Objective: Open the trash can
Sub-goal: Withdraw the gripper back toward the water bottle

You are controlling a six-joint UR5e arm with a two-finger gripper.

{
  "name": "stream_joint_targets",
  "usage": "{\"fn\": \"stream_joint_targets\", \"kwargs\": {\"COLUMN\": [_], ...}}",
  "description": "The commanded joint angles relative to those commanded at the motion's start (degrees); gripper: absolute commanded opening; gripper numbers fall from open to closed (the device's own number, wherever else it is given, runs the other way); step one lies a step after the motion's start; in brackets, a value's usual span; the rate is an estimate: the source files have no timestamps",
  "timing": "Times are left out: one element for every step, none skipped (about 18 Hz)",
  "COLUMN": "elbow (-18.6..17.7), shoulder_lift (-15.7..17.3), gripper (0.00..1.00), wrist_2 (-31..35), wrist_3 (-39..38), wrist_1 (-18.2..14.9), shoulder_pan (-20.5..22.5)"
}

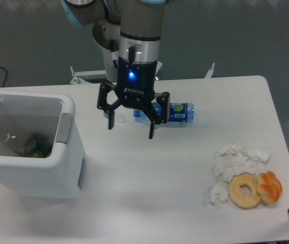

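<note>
I've got the gripper (131, 128) spread wide, empty; trash can (32, 168) sits open off to its left.

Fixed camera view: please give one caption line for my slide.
Open gripper above the table, right of the open trash can, with a bottle lying behind it.

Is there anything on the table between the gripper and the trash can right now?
Nothing visible does. The gripper hangs open to the right of the trash can, with only bare table between them. The bottle lies behind the gripper, on its far side from the can.
</note>
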Motion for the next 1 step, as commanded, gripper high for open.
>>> {"fn": "stream_joint_targets", "kwargs": {"elbow": [0.0], "shoulder_lift": [0.0], "gripper": [1.00], "wrist_2": [0.1], "wrist_3": [0.3], "wrist_1": [0.0], "shoulder_pan": [0.0]}}
